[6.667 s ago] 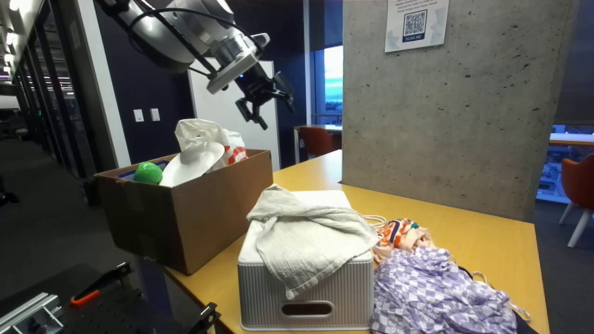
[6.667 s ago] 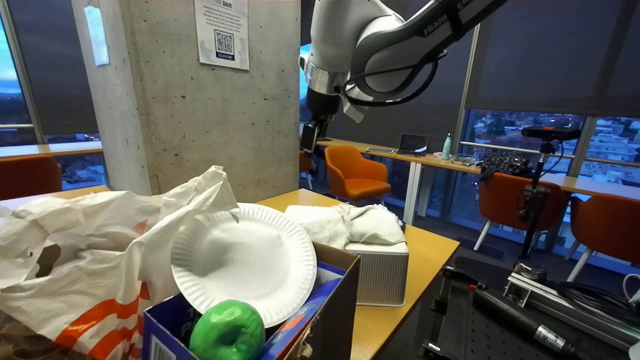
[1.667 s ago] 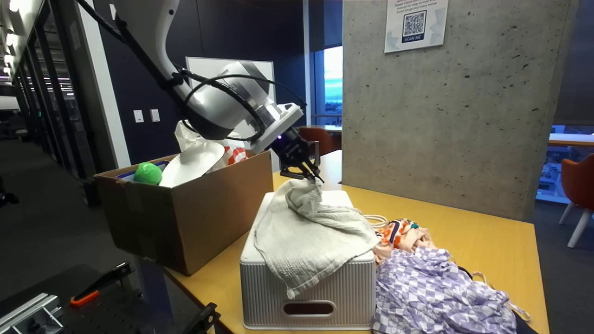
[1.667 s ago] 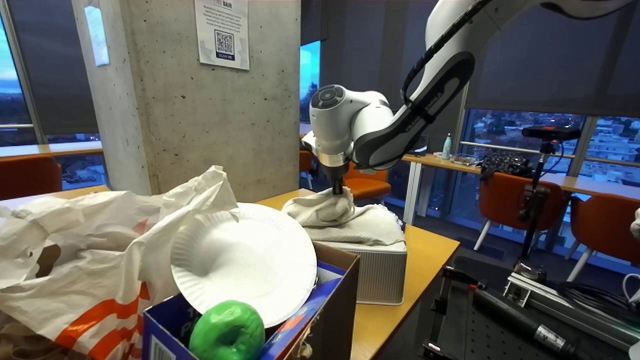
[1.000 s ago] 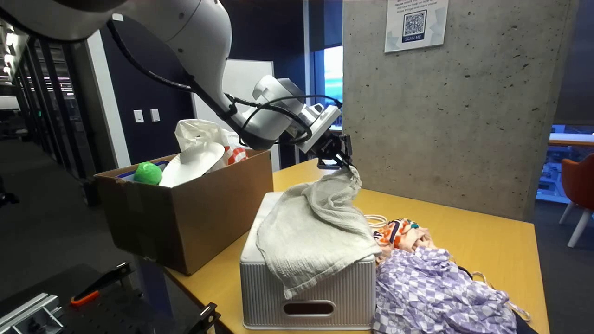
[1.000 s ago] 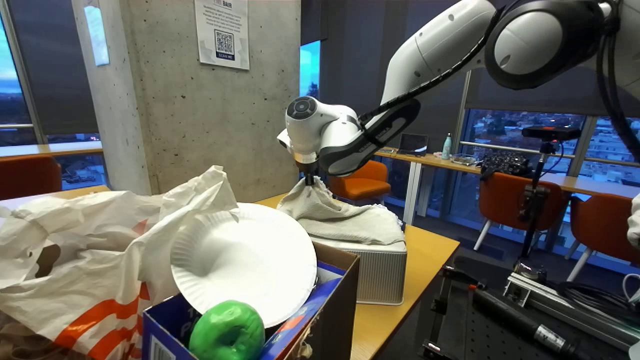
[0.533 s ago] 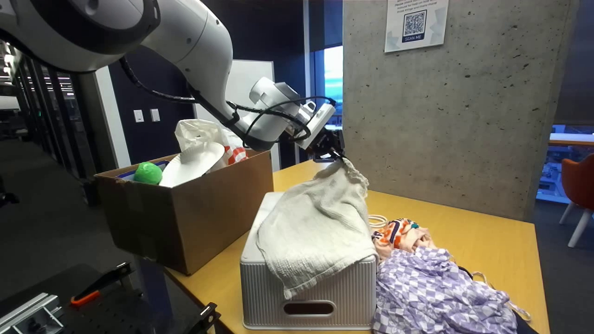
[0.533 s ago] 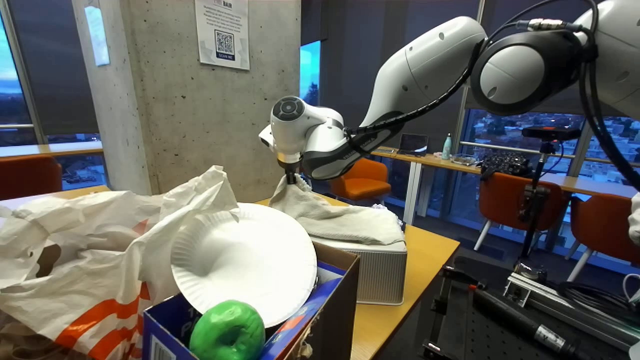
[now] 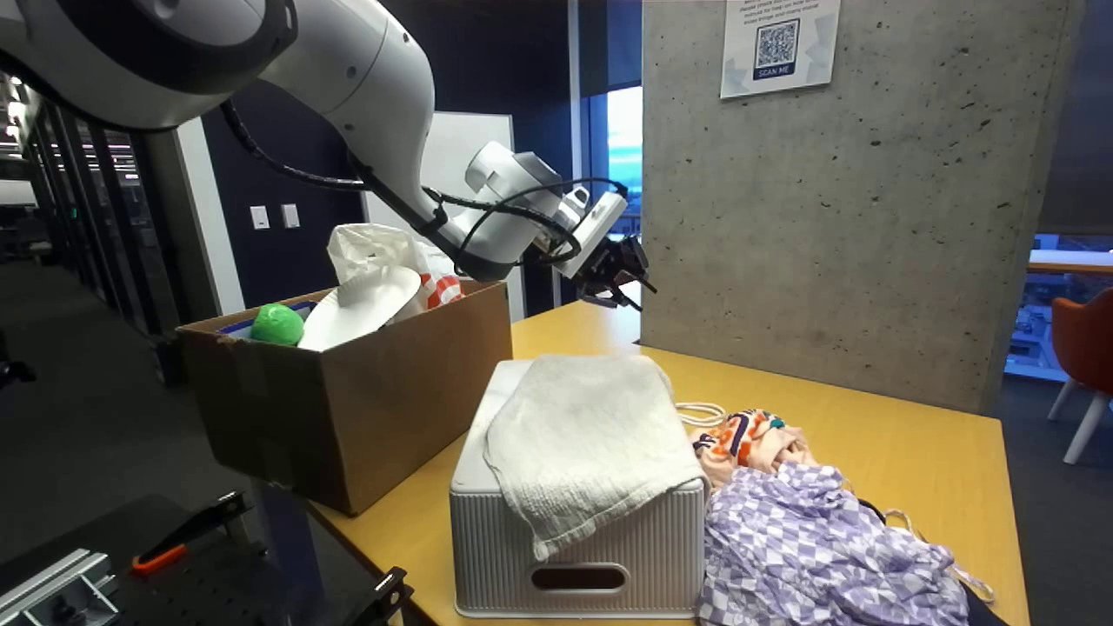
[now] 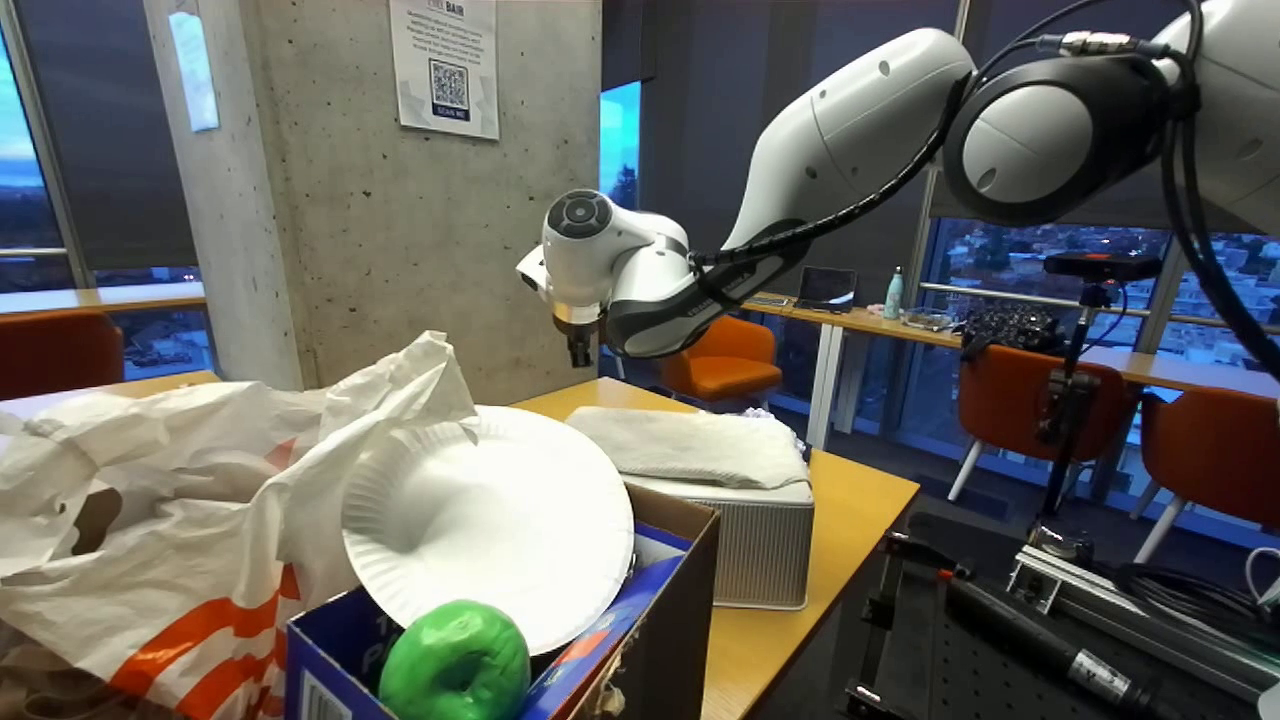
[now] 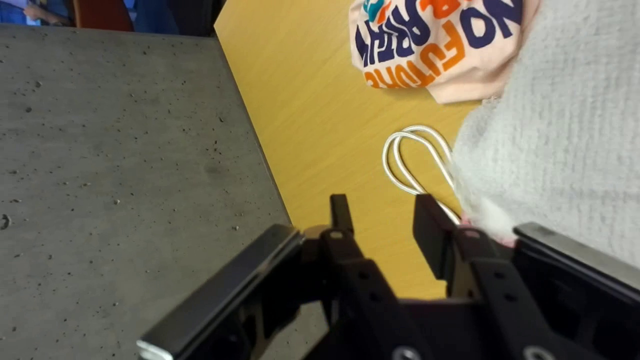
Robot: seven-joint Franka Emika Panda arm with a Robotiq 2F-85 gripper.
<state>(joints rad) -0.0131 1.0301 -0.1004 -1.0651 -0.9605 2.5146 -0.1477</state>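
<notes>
- In an exterior view, you have one black two-fingered gripper (image 9: 647, 298) in mid-air, past the far end of one off-white textured fabric cloth (image 9: 591, 435) and apart from it; it stands parted, gripping nothing. The cloth is draped over one pale grey plastic box with ribbed sides (image 9: 500, 556), a corner hanging down the slotted face. Your step looks like spreading the cloth, its far edge free of any hold. Beside the box lie one purple-and-white checked fabric heap (image 9: 817, 548) and one peach fabric heap with coloured print (image 9: 756, 439): two heaps.
- In an exterior view, the cloth lies almost flat over most of the box top, and your gripper hangs clear of it. The next move seems to call for backing off without brushing the cloth. Nearer, count one brown open-topped cardboard box (image 10: 668, 630), with one white round paper plate (image 10: 500, 520), one smooth green rounded object (image 10: 455, 655) and one crinkled white bag with orange stripes (image 10: 180, 520) in it.
- In the wrist view, your gripper's two dark fingertips (image 11: 341, 212) are spaced apart, wooden tabletop (image 11: 310, 115) showing between them. One looped white cord (image 11: 414, 189) shows next to the cloth's edge, partly hidden.
</notes>
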